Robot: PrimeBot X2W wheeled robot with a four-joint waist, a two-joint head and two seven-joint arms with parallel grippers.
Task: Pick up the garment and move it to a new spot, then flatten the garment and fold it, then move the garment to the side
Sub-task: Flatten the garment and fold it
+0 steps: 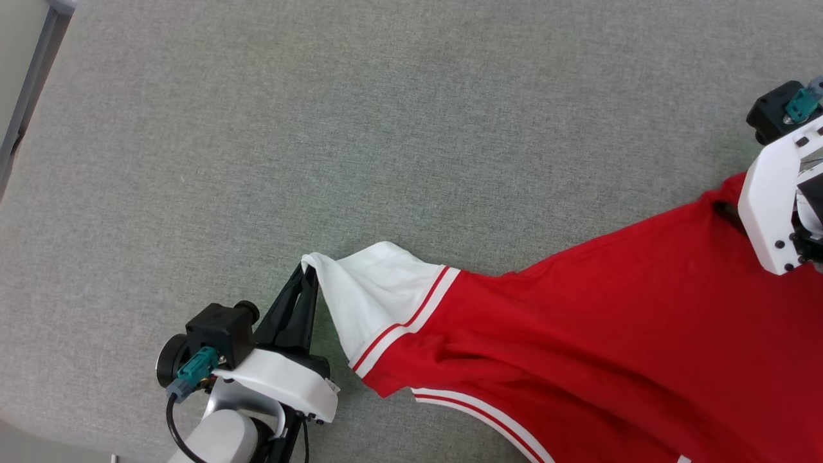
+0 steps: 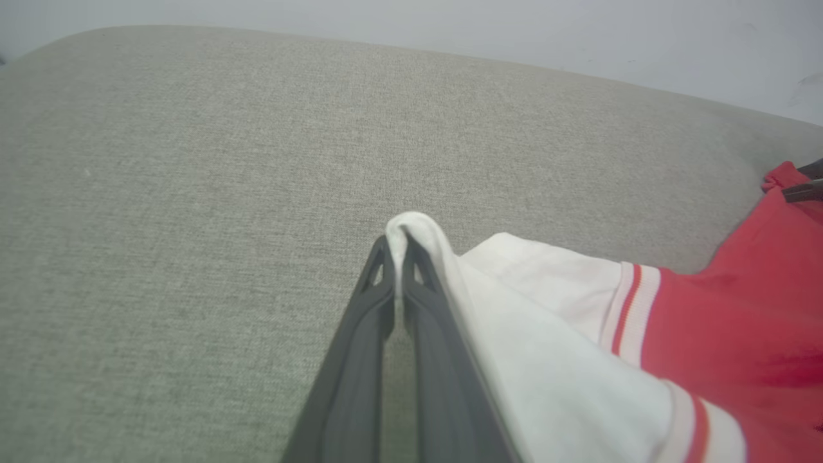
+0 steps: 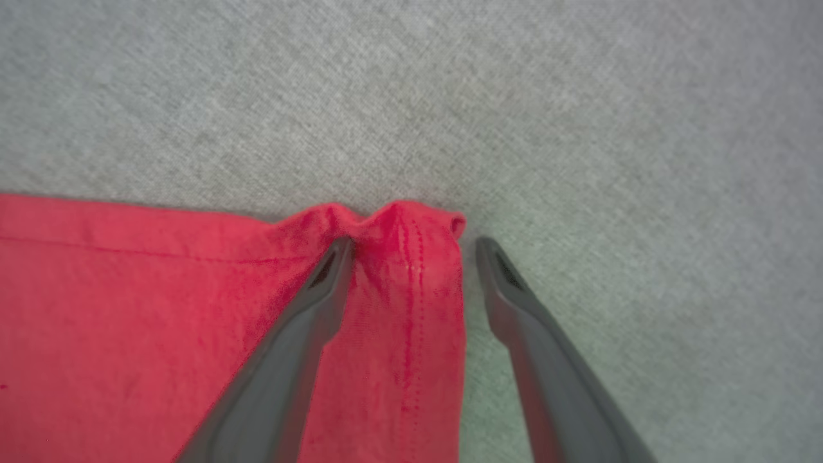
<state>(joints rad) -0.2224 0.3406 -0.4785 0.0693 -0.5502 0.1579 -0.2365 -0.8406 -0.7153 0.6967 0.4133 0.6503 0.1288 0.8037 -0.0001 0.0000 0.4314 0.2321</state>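
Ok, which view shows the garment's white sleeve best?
The head view: the whole white sleeve shows, its tip pinched in the shut left jaws. The left wrist view shows that tip close up, the rest foreshortened. The right wrist view gives a red corner of the garment between the open right jaws.

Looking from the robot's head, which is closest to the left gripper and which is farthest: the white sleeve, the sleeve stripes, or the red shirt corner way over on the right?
Starting from the left gripper:
1. The white sleeve: pinched in its fingers, so touching.
2. The sleeve stripes: just right of the white part.
3. The red shirt corner: far right, across the whole shirt.
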